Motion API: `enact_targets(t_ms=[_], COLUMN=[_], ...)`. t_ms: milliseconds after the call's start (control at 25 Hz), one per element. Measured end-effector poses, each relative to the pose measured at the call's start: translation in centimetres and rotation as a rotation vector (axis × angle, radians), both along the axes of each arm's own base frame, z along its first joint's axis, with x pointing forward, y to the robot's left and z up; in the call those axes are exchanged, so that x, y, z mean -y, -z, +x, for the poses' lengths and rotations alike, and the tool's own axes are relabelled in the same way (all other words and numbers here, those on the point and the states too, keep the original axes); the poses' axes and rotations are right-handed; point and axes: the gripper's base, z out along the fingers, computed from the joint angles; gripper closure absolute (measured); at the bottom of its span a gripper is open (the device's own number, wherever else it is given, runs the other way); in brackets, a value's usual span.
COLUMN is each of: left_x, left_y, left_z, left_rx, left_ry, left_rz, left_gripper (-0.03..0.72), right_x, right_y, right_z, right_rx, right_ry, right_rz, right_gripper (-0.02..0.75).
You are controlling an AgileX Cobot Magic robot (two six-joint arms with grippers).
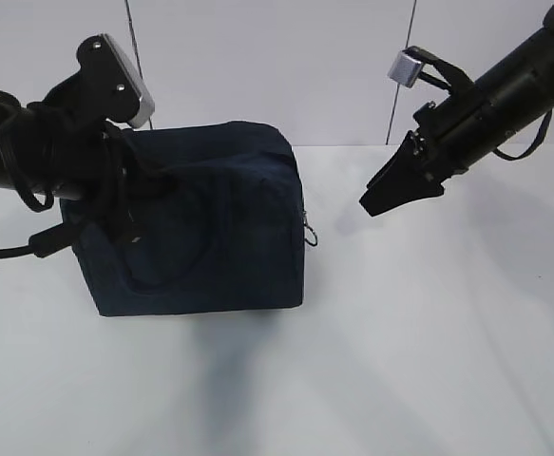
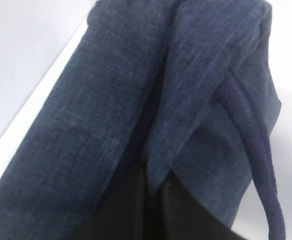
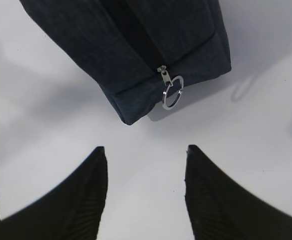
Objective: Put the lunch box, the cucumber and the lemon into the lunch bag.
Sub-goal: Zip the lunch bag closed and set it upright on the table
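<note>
Navy lunch bag (image 1: 210, 223) on white table (image 1: 429, 361), unzipped, silver ring pull (image 3: 172, 93) hanging at its end. Left gripper (image 1: 115, 204) pinched together against bag's fabric. Right gripper (image 3: 144, 192) spread apart, hovering clear nearby.

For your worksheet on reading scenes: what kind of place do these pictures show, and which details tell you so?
Probably a robot lab or test bench: a bare white table before plain white wall panels, two black robot arms, the right gripper open, and only a navy lunch bag as a prop.
</note>
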Motion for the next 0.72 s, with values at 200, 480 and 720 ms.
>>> enact_targets(t_ms=[200,480,720], left_x=[0.0,-0.4,-3.4], left_y=[0.0,-2.0,-5.0], left_z=[0.0,-0.6,-1.6], left_rx=[-0.021,-0.037,-0.115], left_ry=[-0.02,-0.105,-0.22], left_rz=[-0.024,-0.122,-0.267], left_gripper=[0.429,0.218,0.217], right_x=[0.0,-0.1,0.1], right_y=[-0.1,-0.6,-3.4], right_z=[0.0,-0.1,-1.1], right_rx=[0.0,0.0,0.062], right_ry=[0.004,0.018,0.025], right_rz=[0.006,0.023,0.002], right_gripper=[0.349,0.349,0.349])
